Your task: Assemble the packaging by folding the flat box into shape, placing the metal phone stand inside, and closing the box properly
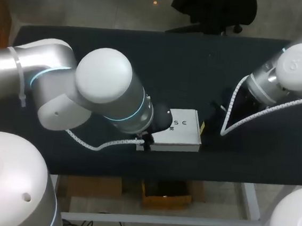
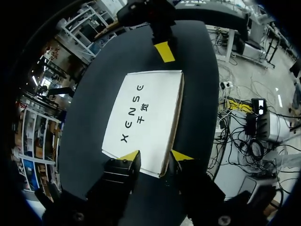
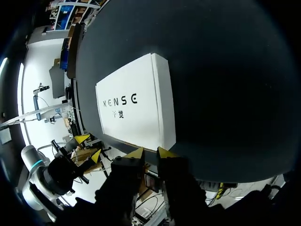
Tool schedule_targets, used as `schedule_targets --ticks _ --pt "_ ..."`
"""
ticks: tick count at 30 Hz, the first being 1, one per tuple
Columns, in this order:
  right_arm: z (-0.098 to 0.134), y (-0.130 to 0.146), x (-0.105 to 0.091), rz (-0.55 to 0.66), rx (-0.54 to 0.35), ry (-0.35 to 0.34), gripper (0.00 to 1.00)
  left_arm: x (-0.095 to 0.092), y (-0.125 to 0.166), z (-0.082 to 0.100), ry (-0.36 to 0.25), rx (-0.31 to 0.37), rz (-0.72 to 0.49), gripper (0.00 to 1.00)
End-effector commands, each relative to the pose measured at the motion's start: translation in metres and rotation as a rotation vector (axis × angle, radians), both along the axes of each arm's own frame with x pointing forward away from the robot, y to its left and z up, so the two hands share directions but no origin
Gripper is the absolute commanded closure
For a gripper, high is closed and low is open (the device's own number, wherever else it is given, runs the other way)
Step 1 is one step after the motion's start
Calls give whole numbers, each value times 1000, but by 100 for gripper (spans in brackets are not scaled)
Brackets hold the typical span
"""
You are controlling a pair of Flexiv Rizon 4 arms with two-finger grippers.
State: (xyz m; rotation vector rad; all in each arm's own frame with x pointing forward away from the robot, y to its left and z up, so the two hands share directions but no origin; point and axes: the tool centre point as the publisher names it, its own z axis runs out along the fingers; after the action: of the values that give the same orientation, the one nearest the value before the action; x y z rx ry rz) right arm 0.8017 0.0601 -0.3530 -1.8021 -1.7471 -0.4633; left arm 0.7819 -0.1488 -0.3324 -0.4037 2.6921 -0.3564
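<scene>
Two grippers flank the white cardboard box (image 1: pixel 177 129): left gripper (image 2: pixel 155 156), fingers part-spread astride a corner; right gripper (image 3: pixel 150 153), fingers narrow, empty. Probably light, crushable; grip side walls.

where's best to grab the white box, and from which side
Take the white box by its short end nearest the left pincer, pinching its thin height, coming in low along the table: it lies flat, and its broad top looks too wide to span.

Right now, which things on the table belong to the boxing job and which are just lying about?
For the job:
white box
left claw, at one end of the box
right claw, at the other end

Just there:
black table
</scene>
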Motion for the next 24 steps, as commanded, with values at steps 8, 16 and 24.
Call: schedule_targets --ticks 8,16,24 --pt "28 -50 2 -91 -4 -256 0 -32 -15 26 55 63 188 0" --pt "51 -76 18 -5 -80 -557 0 -47 -21 23 158 32 366 0" --pt "64 -102 34 84 -120 -756 0 -61 -24 9 242 -5 565 0"
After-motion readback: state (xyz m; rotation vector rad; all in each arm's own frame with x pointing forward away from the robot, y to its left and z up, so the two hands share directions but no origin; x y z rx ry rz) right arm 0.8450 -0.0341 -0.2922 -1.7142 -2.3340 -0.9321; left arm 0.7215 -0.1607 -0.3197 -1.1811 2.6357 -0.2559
